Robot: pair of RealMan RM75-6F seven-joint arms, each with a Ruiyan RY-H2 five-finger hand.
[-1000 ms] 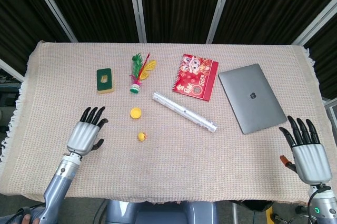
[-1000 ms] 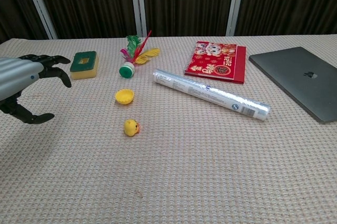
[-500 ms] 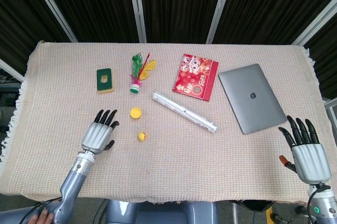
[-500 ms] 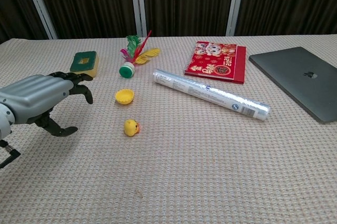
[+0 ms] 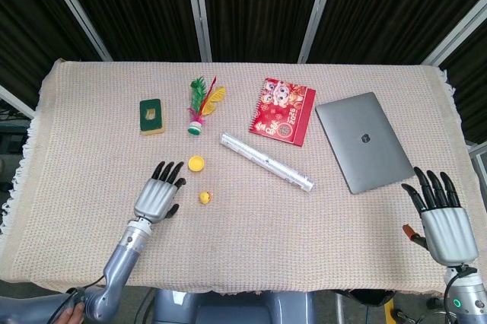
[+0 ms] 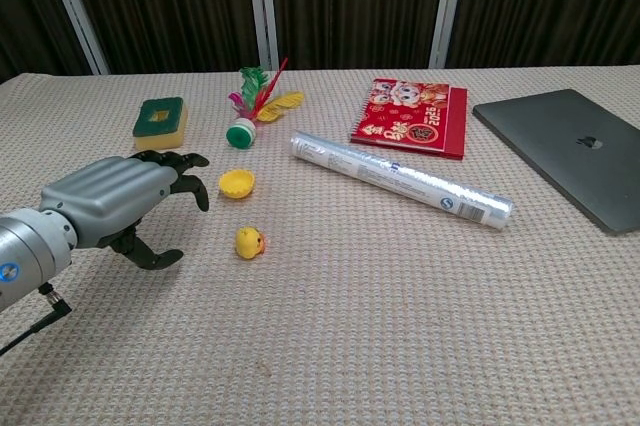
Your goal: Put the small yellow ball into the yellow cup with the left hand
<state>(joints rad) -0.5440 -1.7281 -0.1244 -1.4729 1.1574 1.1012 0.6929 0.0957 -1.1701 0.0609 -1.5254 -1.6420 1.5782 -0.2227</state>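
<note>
The step in hand looks like the reach for the pick. The left hand (image 6: 115, 201) hovers low over the counter (image 6: 400, 326) just left of the small yellow ball (image 6: 249, 242), its fingers (image 6: 185, 171) released and spread, grasping nothing. The ball lies on the cloth near the yellow cup (image 6: 236, 183), which sits just behind it, apart from it. The right hand (image 5: 445, 221) rests at the counter's near right edge, fingers spread, empty. Next, the left hand likely needs to slide right, bracket the ball between thumb and fingers and pinch, then lift toward the cup.
</note>
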